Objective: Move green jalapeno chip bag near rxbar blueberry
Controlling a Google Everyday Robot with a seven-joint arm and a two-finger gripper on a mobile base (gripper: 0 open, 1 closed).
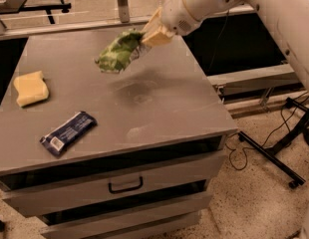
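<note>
My end effector [146, 36], upper centre of frame, grips the green jalapeno chip bag [117, 52] above the worktop [164, 113]; the rxbar blueberry [68, 132] lies lower left, its long axis diagonal.

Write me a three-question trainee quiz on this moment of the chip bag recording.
1. True or false: the green jalapeno chip bag lies flat on the table.
2. Which item lies nearest the table's front edge? A) yellow sponge B) rxbar blueberry C) green jalapeno chip bag
3. What does the gripper hold, and where?

Key
1. False: the bag hangs in the air, with its shadow on the tabletop below.
2. B: the yellow sponge lies further back on the left.
3. The green jalapeno chip bag, gripped at one end above the table's far half, well apart from the rxbar blueberry.
</note>
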